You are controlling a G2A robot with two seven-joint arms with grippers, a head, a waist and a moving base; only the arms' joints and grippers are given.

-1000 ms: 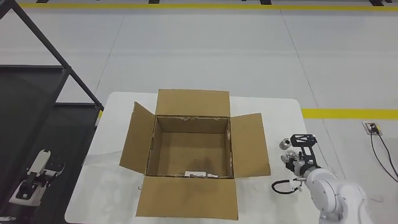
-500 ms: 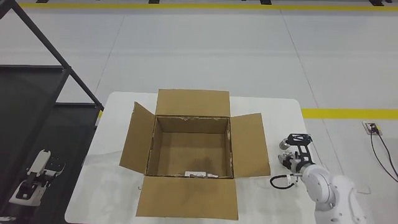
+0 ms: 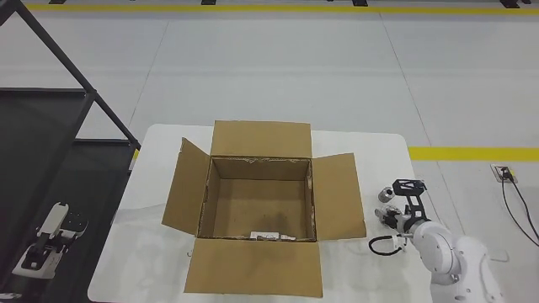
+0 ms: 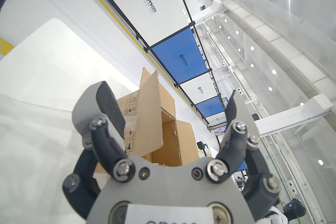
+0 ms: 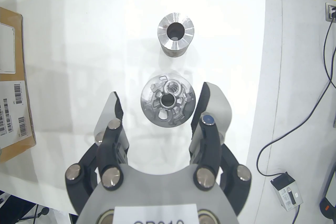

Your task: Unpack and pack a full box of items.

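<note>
Since a second earlier my right arm had swung a touch toward the box and then eased part of the way back, so my right pincer (image 5: 160, 100) ended almost where it began. The box and the steel sleeve had not stirred, but my right pincer had moved and lowered the disc and was now letting it go. The cardboard box (image 3: 257, 210) stood in the middle of the white table (image 3: 156, 219), its four flaps folded out at twelve, three, six and nine o'clock, and a white label (image 3: 271, 236) lay low against its six o'clock wall. At three o'clock from the box, just past that flap, two metal pieces stood on the table. One was a round cast disc (image 5: 167, 104) with a hole through its middle. The other, at the disc's twelve o'clock and near it but apart, was a short steel sleeve (image 5: 176, 34) standing on end with its bore upward. My right pincer was spread wide with the disc between its fingers and had hold of nothing. One pad sat just beside the disc's rim and the other stood clear of it; I could not tell whether the near pad touched. My left pincer (image 4: 172, 105) was likewise spread wide and held nothing, apart from the box, whose printed side and one raised flap I saw beyond its fingertips. On the floor at three o'clock from the table a black cable (image 3: 515, 210) ran to a wall socket (image 3: 504, 173).
</note>
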